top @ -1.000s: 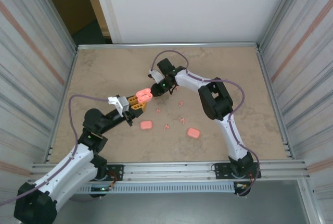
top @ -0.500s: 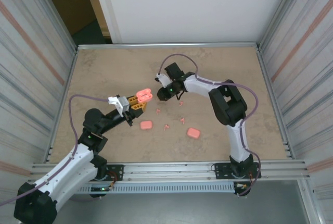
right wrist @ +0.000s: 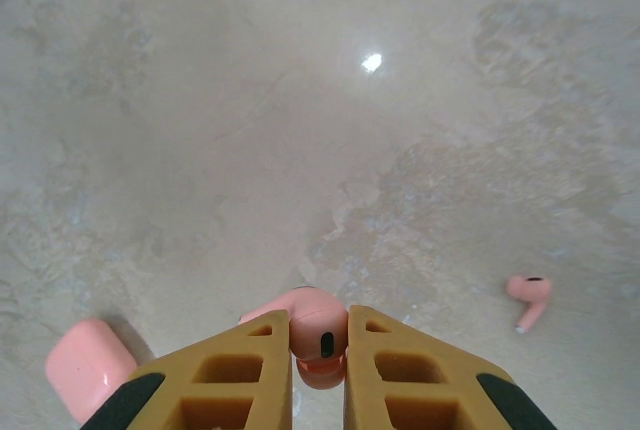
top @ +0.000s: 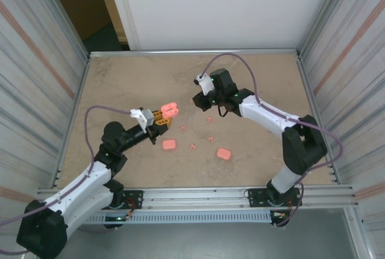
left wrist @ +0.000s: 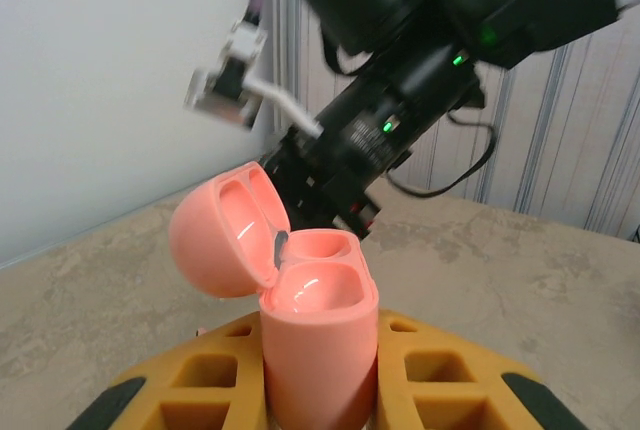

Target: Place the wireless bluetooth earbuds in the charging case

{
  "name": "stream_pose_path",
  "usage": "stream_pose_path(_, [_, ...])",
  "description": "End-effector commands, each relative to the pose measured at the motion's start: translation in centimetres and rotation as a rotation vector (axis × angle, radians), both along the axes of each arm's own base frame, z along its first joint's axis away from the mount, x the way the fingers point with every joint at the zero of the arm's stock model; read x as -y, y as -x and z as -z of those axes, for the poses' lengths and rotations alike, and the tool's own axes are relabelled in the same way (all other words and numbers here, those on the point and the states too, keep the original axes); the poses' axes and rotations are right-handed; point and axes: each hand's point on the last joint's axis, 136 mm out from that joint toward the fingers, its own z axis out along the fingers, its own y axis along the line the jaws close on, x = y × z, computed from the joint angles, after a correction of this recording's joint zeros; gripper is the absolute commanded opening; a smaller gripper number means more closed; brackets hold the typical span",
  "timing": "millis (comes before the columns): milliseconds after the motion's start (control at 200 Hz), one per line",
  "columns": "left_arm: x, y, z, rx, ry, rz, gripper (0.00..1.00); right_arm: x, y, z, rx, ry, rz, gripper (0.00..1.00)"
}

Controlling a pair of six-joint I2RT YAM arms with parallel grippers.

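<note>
Salmon-pink earbud (right wrist: 319, 338), small dark slot, pinched in right gripper (right wrist: 318, 318)

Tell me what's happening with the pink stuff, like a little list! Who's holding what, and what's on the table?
left gripper: shut on the charging case
case state: upright, lid flipped open, both slots look empty
right gripper: shut on one earbud
gap: the two grippers are apart, earbud not yet in the case
loose earbuds: several lying on the table between the arms
closed cases: two, one nearer the left arm, one nearer the right arm
</note>
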Motion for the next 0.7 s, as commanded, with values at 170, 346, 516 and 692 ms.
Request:
stream_pose_path(170, [0.3,-1.3,-0.5,0.002,0.025,-0.014,0.00,0.1,2.6,-7.2,0.243,-0.037,-0.033,0.15])
stream_pose_path(346, [0.6,-1.6,-0.2,-0.007,0.027,-0.005,0.00,-0.4,4.5,-10.3,0.340,-0.069,-0.064,0.15])
stream_pose_path(516, [0.9,-1.7,-0.3,-0.005,0.028,0.011,0.00,-1.3,6.2,-12.7,0.423,-0.087,-0.110,0.15])
stream_pose_path(692, [1.0,-1.7,-0.5,0.001,0.034,0.021,0.00,-2.8,8.0,-13.8,0.486,-0.085,-0.167,0.16])
